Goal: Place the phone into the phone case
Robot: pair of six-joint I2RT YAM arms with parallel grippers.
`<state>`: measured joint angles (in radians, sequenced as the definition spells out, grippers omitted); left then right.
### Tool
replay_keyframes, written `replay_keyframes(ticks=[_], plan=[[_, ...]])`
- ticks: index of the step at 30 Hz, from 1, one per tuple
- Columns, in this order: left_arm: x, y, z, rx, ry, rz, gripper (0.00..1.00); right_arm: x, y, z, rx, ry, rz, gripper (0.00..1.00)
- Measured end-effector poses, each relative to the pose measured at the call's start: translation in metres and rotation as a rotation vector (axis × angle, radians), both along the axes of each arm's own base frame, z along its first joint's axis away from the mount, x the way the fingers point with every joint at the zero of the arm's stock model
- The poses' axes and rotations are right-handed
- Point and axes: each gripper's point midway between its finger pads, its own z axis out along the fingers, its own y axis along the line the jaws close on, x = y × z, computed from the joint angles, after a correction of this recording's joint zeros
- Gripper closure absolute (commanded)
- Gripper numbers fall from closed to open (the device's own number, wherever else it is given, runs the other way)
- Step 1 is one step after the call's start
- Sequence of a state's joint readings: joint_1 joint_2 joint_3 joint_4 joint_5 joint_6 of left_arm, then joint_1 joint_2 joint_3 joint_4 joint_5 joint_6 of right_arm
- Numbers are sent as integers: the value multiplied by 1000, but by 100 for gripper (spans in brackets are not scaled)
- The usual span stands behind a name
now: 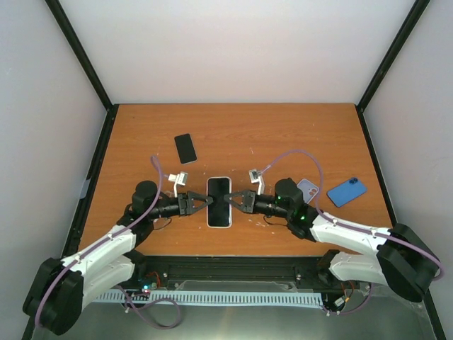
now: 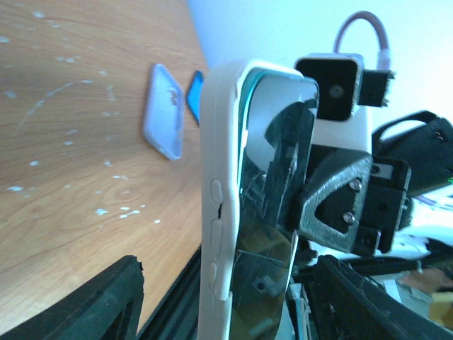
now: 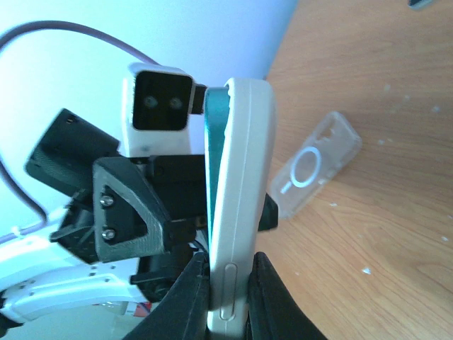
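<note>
I have the white phone case (image 3: 237, 212) held up off the table (image 1: 283, 134), near the middle of its near edge, between the two arms. The phone (image 2: 265, 234) sits inside it. Its teal edge shows within the case rim and its dark glass mirrors the rig. I cannot tell whether every corner is seated.

The right gripper (image 1: 232, 200) is clamped on the cased phone's long edge, with both fingers pressed flat against it. The left gripper (image 1: 204, 202) straddles the opposite edge with its jaws apart and a gap showing on the table side.

A pale lavender phone or case (image 3: 311, 173) lies on the wood beside my right arm. A blue phone (image 1: 347, 191) lies just beyond it. A black phone (image 1: 185, 148) lies farther back on the left.
</note>
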<state>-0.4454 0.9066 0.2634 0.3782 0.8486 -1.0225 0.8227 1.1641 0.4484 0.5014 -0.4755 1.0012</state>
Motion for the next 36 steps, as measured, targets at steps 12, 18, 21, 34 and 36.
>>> replay_keyframes(ticks=[12,18,21,34,36], plan=[[-19,-5,21,-112,-67,-110,96,-5,6,21,94,-5,41,87],[-25,-6,27,-106,-120,-145,100,-9,3,24,85,-28,55,62],[-27,-7,31,-89,-153,-180,100,-12,-1,34,78,-54,56,55],[-41,-11,60,-84,-296,-311,96,-11,-6,78,79,-107,30,79],[-44,-11,60,-80,-302,-324,88,-9,-7,75,71,-99,21,87]])
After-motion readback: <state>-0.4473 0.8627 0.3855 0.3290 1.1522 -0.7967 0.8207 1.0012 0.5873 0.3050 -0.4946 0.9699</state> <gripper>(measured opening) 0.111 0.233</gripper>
